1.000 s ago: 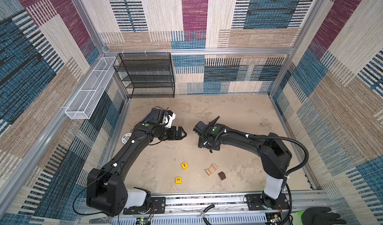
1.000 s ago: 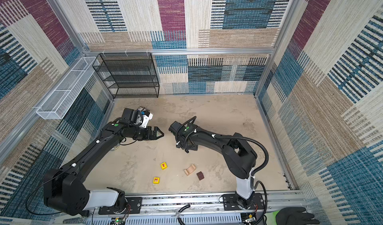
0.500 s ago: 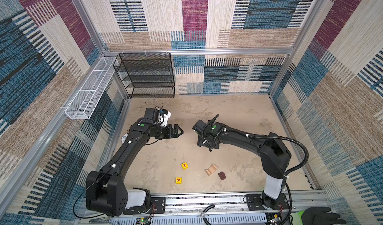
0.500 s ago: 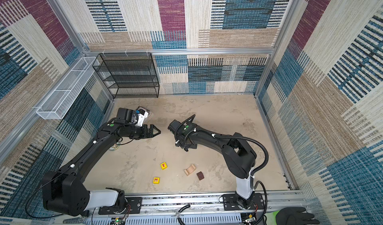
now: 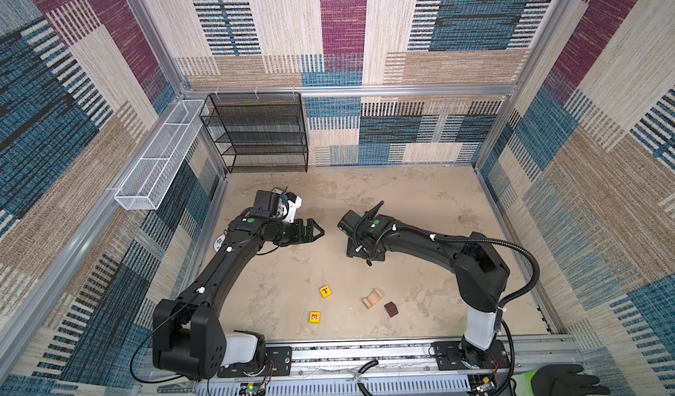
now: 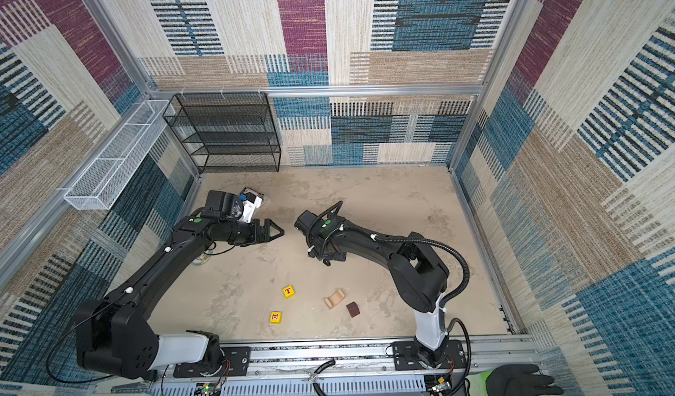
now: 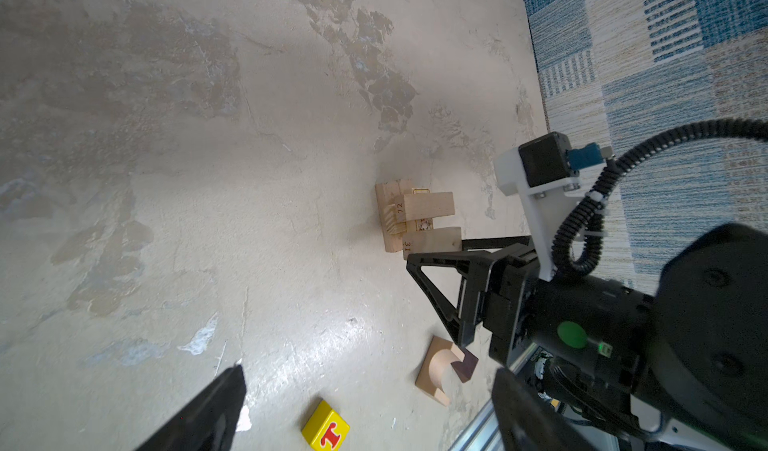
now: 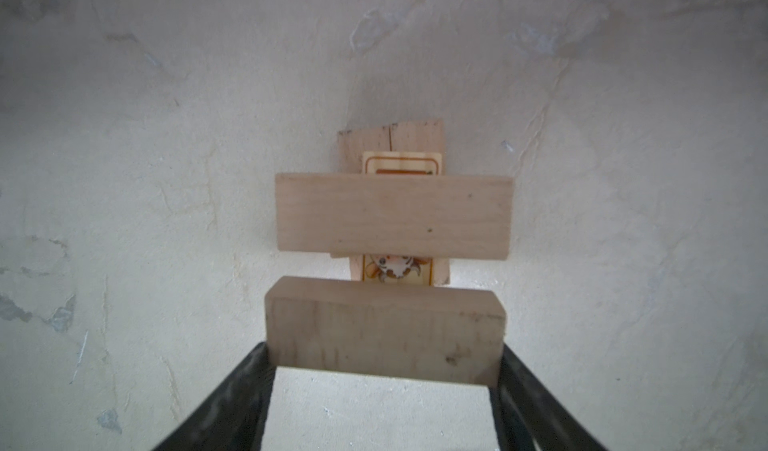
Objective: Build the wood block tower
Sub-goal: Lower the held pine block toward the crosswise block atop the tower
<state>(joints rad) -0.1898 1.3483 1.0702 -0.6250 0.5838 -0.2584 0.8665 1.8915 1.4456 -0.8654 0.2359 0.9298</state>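
Observation:
The wood block tower (image 7: 409, 212) is a low stack of pale bars around a printed block; in both top views the right arm hides it. My right gripper (image 8: 384, 349) (image 5: 365, 253) (image 6: 327, 255) points down over the stack, shut on the ends of a pale wood bar (image 8: 384, 324) that lies beside another crosswise bar (image 8: 392, 216). My left gripper (image 5: 316, 231) (image 6: 275, 231) (image 7: 369, 372) hangs open and empty to the left of the tower. Near the front lie a yellow T cube (image 5: 325, 291) (image 7: 326, 428), a yellow picture cube (image 5: 315, 317), a pale arch (image 5: 373, 299) (image 7: 436, 368) and a dark brown cube (image 5: 391, 309).
A black mesh shelf (image 5: 259, 131) stands at the back left and a white wire basket (image 5: 157, 157) hangs on the left wall. A white disc (image 5: 219, 243) lies under the left arm. A gloved hand (image 5: 562, 379) rests beyond the front rail (image 5: 365, 354).
The left arm has drawn back a little toward the back left, its gripper still open. The right gripper has stayed over the tower with the bar in it.

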